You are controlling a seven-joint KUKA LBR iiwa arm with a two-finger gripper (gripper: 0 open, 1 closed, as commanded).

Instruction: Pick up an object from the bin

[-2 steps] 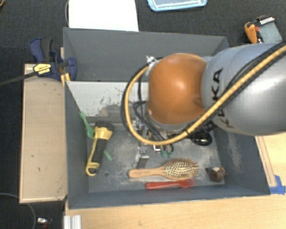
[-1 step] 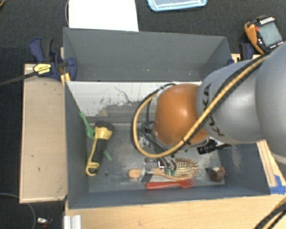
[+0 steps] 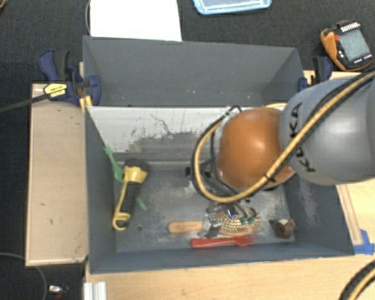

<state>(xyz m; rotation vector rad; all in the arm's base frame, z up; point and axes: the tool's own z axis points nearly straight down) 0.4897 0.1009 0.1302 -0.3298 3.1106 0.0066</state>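
Camera view from above onto a grey metal bin (image 3: 194,74) with a few small things scattered on its floor. My arm (image 3: 344,136) comes in from the right, a thick grey tube ending in a round orange cover (image 3: 250,145) that hangs over the middle right of the bin. A black and yellow cable (image 3: 199,158) loops around the cover's left side.

Below the cover, my gripper (image 3: 228,220) is down near the front wall of the bin, partly hidden by wiring. I cannot tell whether it is open or closed, or whether it grips anything.

Just beneath it lies a flat red utensil (image 3: 222,242), stretched along the front wall. A tan stick (image 3: 184,228) lies just to its left, its right end close to my gripper. A small brown lump (image 3: 283,228) sits near the front right.

Well apart, on the left side, a yellow and black tool (image 3: 128,195) lies lengthwise, with a thin green strip (image 3: 115,166) beside its upper end.
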